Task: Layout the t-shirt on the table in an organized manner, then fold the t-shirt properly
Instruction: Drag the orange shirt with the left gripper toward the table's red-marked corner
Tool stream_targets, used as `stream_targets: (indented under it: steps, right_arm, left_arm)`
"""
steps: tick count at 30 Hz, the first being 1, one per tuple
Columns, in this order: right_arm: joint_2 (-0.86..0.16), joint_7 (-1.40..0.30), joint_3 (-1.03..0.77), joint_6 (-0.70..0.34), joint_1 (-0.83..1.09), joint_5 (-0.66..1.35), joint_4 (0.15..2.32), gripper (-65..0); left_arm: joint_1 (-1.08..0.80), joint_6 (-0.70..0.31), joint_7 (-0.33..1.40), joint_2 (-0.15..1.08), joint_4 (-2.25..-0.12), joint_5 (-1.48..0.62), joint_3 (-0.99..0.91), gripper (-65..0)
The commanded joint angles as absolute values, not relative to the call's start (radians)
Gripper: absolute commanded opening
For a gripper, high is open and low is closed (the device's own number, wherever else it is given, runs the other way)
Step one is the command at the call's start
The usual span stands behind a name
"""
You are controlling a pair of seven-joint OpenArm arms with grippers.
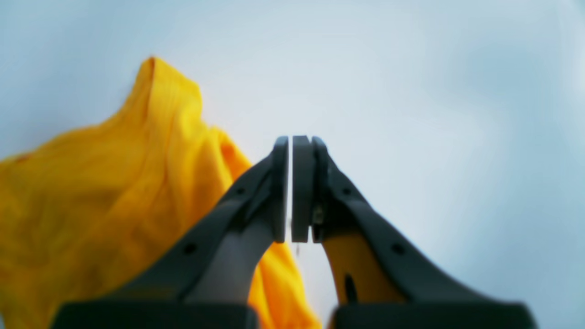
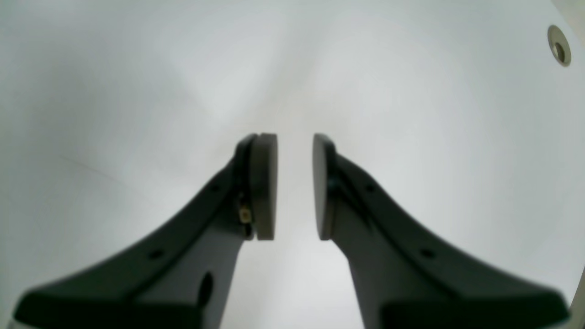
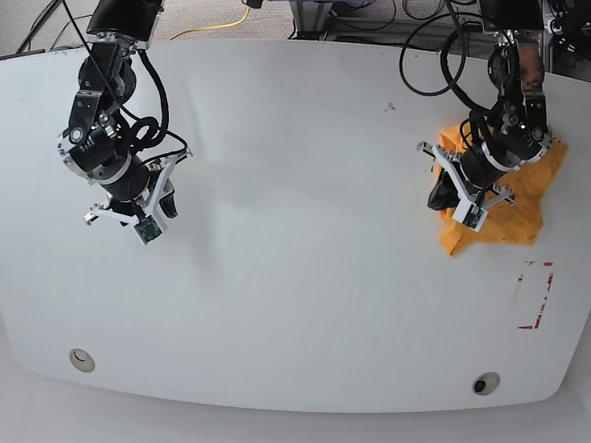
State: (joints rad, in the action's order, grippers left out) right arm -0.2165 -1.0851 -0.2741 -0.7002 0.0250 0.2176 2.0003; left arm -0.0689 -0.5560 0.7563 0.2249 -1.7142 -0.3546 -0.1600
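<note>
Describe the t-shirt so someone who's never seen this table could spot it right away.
Look at the big white table and go to its right side in the base view, under the left arm. The t-shirt lies crumpled there, just above a red-tape outline. It is the only orange-yellow thing on the white surface.

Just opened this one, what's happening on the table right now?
A two-armed robot is set to lay out and fold a t-shirt, which lies crumpled in an orange-yellow heap near one end of the white table. The left gripper hangs right beside the heap, jaws shut on nothing. The right gripper hovers over bare tabletop far from the shirt, jaws slightly apart and empty. No spreading or folding is visible yet.
</note>
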Motion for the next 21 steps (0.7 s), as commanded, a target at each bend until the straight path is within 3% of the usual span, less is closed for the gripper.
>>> stream_targets:
  steps: [1,11,21]
  right_arm:
    - [-0.228,-1.069,-0.278,-0.698,0.01,0.228,2.018,-52.6]
    - [-0.229,-1.069,-0.278,-0.698,0.012,0.228,2.018,-52.6]
    - [-0.234,-1.069,-0.28,-0.698,0.013,0.228,2.02,-52.6]
  left_arm:
    - [-0.004,-0.559,0.74,0.197,-1.658,-0.326,-0.165,-65.0]
    - [0.087,-0.562,0.736,0.166,-1.468,-0.229,-0.165,-65.0]
    - [0.021,-0.562,0.665,0.268,-1.432,-0.234,-0.17,-65.0]
